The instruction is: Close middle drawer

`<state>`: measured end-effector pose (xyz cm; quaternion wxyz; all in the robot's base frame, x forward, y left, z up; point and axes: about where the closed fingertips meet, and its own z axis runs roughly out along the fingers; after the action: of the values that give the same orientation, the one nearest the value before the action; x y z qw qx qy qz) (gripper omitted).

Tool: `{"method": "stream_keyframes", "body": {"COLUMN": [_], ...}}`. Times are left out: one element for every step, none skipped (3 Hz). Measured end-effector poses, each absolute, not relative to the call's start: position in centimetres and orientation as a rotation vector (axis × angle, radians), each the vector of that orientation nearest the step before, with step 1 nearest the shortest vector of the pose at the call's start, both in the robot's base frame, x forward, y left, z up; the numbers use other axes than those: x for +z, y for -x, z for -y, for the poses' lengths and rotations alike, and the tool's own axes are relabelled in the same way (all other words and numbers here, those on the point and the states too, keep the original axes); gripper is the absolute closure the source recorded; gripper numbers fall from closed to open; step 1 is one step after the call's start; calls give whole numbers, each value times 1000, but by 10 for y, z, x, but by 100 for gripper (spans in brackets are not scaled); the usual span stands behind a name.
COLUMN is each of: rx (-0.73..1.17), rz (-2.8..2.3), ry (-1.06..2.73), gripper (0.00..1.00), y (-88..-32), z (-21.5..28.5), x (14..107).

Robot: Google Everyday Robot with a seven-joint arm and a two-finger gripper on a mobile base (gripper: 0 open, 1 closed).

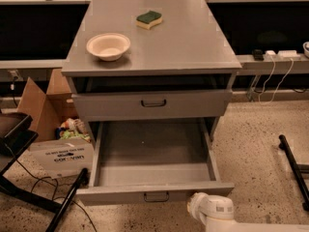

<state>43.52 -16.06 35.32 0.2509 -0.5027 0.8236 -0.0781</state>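
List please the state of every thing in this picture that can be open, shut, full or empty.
middle drawer: pulled far out, tray empty.
upper drawer: pushed in, dark gap above its front.
bowl: upright, empty.
cardboard box: open, things inside.
pincer: low, beside the middle drawer's right front corner.

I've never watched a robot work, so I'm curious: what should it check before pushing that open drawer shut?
1. Middle drawer is the one pulled out: ok.
2. Nothing sticks up from its tray: ok.
3. Handle on its front panel is free: ok.
4. Gripper, low by the drawer's right front corner, touches the front: cannot tell.
5. Bowl and sponge sit on the top, out of the way: ok.
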Motion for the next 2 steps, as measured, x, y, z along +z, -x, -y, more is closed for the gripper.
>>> {"method": "stream_keyframes", "body": {"rx": [-240, -276], "rz": [-2183, -2129], "ry": [1393, 1413], "gripper": [100, 100], "y": [-447, -459], "z": [152, 147], "x": [355, 360]}}
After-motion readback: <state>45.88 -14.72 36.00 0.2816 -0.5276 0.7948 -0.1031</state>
